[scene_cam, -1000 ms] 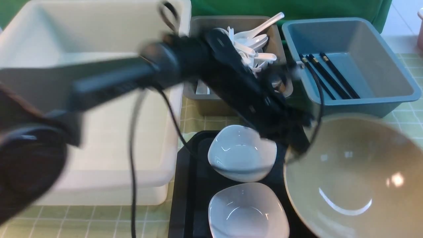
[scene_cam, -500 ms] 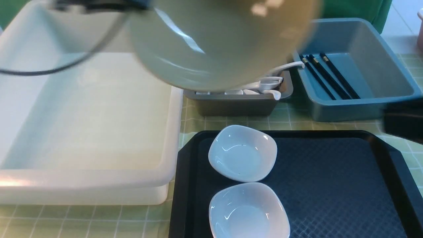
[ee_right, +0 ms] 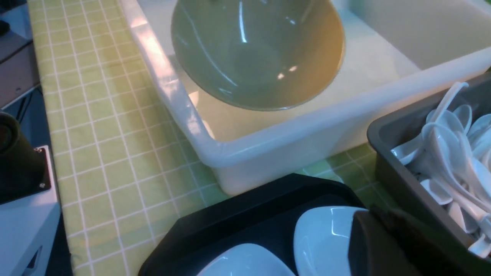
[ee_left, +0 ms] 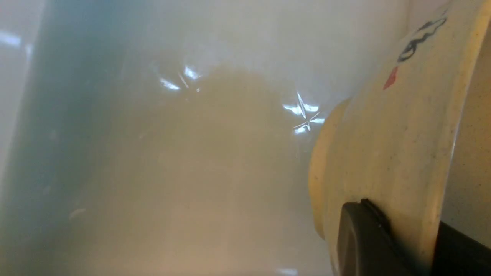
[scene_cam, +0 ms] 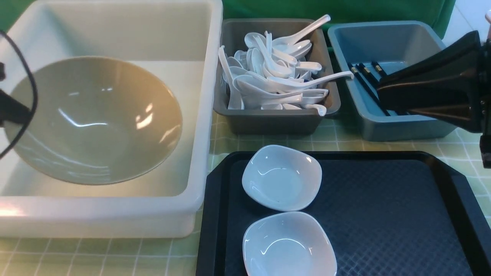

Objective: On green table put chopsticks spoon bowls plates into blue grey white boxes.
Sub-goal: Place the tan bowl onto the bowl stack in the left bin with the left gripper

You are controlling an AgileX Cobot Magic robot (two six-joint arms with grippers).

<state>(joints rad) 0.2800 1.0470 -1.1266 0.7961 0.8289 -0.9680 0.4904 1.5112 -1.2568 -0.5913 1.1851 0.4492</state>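
Note:
My left gripper is shut on the rim of the khaki bowl and holds it tilted inside the big white tub. Only a bit of that gripper shows at the front view's left edge. Two white square dishes sit on the black tray. Black chopsticks lie in the blue box. White spoons fill the grey box. My right gripper looks shut and empty, hovering over the blue box's near edge.
The green tiled table shows in front of the tub and between the boxes. In the right wrist view the bowl sits low in the tub, with a dish beside my fingers.
The bowl has travelled from the tray's right side, up and across to the left, down into the white tub. The right arm has come into view at the right.

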